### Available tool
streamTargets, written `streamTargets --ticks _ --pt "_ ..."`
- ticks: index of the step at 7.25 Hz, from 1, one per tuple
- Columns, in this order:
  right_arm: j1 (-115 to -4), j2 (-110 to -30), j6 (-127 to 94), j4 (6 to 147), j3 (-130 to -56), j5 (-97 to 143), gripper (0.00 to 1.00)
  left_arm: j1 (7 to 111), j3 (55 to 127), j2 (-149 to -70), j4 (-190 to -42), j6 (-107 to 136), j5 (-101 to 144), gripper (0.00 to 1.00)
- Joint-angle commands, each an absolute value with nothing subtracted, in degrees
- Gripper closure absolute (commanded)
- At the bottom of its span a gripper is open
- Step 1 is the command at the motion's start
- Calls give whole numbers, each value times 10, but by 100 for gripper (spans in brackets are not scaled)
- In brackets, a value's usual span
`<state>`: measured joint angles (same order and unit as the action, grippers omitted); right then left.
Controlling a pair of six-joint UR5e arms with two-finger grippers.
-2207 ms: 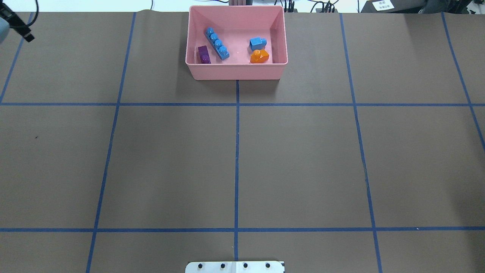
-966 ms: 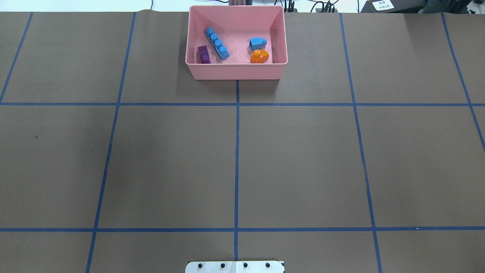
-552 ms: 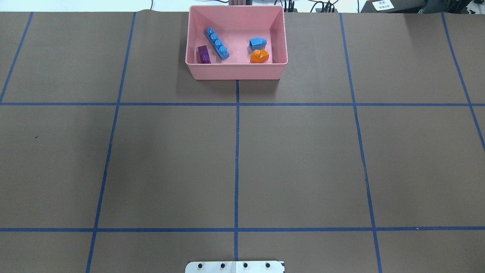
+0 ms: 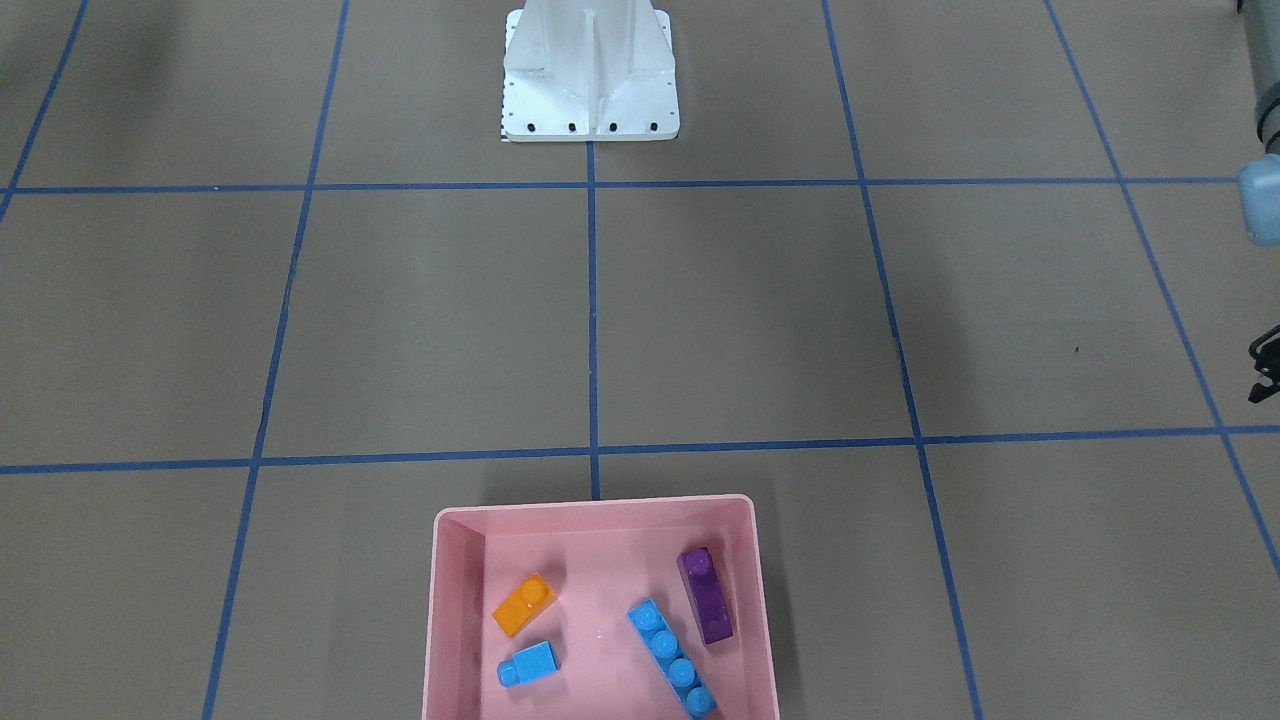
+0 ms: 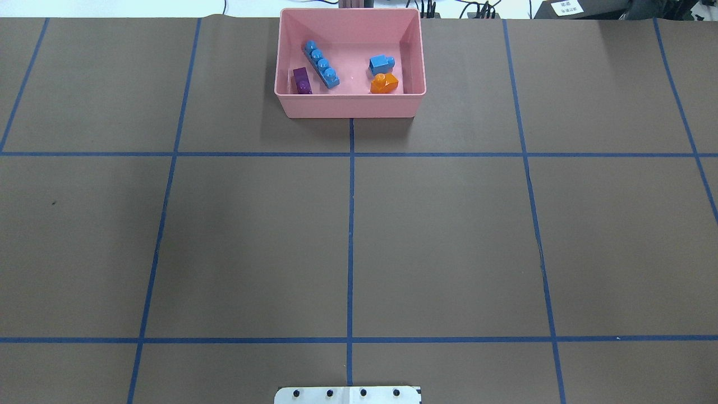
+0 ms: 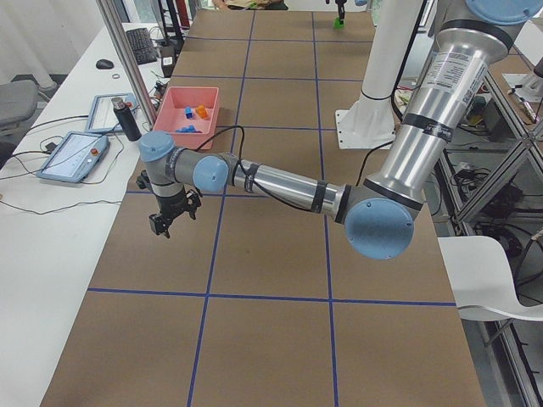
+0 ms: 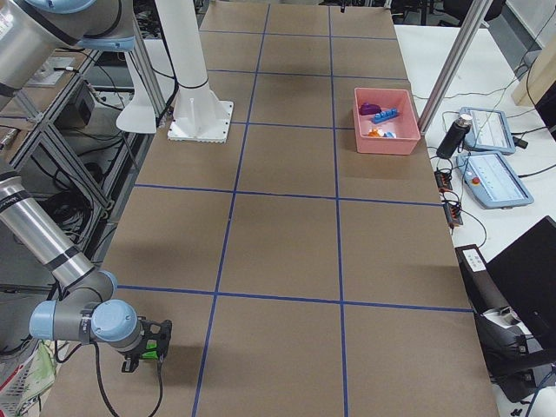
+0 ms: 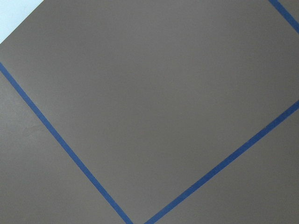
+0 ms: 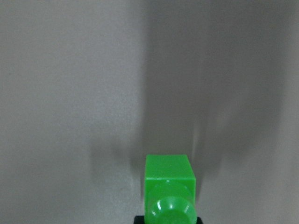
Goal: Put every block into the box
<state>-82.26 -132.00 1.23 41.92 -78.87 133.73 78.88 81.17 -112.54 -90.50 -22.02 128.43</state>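
Right gripper [image 7: 142,346]: green brick [image 9: 169,196] at its tip, low over the table [image 5: 449,235] at the right end; grip unconfirmed. Left gripper [image 6: 165,225]: above the table's left end, state indeterminate. Pink box [image 5: 350,106], far centre, holds the orange brick [image 5: 384,83], purple brick [image 5: 302,81], small blue cube [image 5: 381,64] and long blue brick [image 5: 321,64].

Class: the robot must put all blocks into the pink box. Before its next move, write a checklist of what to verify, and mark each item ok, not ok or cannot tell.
1. Orange block, purple block, small blue block and long blue block lie inside the box: ok.
2. Green block in the box: not ok; it is at the right gripper, far from the box, near the table's right end.
3. Right gripper's hold on the green block: cannot tell; its fingers are hidden.
4. Room in the box: ok; bare floor shows in its middle.
5. Left gripper apart from the box: ok; whether it is open, cannot tell.
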Motion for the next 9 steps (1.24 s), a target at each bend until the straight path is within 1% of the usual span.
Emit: streamTargets --ticks 1,2,4,5,6,7,9 --pt "-823 -1298 19 418 -787 1325 100 788 812 -1127 -905 -208 1286 0" --pt "-824 -1282 19 417 -790 1290 100 788 812 -1127 -906 -207 1286 0" --pt "-833 -1225 19 420 -793 1274 100 787 811 -1129 -906 -205 1287 0" --pt "-866 -1184 18 424 -795 1279 100 786 813 -1128 -910 -180 1287 0" --pt "-874 -1131 14 469 -797 1294 100 785 813 -1129 -910 -167 1287 0" --pt "-886 -1060 14 552 -807 1314 100 784 811 -1129 -910 -166 1287 0" --pt "-885 -917 4 764 -858 1317 100 783 815 -1132 -911 -132 1288 0"
